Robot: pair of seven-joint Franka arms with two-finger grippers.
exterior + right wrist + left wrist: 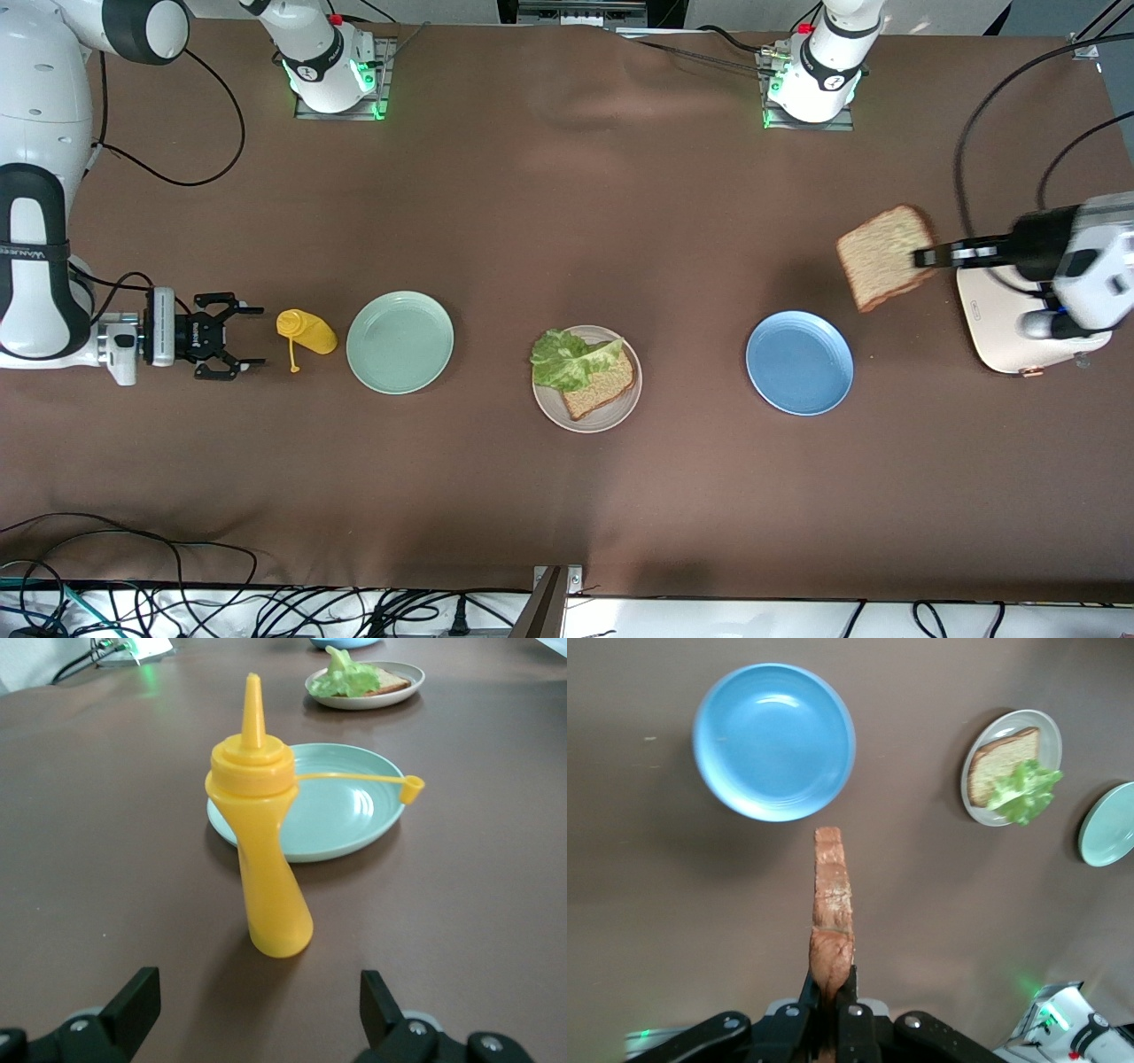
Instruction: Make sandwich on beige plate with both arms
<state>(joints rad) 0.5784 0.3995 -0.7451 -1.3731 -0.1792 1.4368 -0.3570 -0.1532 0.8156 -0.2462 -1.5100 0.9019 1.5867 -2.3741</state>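
The beige plate (551, 408) holds a brown bread slice (605, 388) with a ruffled green lettuce leaf (570, 360) lying on it. A second bread slice (886, 257) hangs in the air over the bare table beside the toaster, with my left gripper (926, 258) shut on its edge. In the left wrist view this slice (832, 904) shows edge-on, pinched in the left gripper (831, 992); the beige plate (1050, 734) lies past it. My right gripper (250, 337) stands open at the right arm's end, apart from a yellow squeeze bottle (306, 330).
A blue plate (799, 362) lies between the beige plate and a pale toaster (1001, 328). A mint-green plate (400, 341) sits beside the yellow bottle (261, 850), which stands upright with its cap hanging on a tether. Cables run along the table's near edge.
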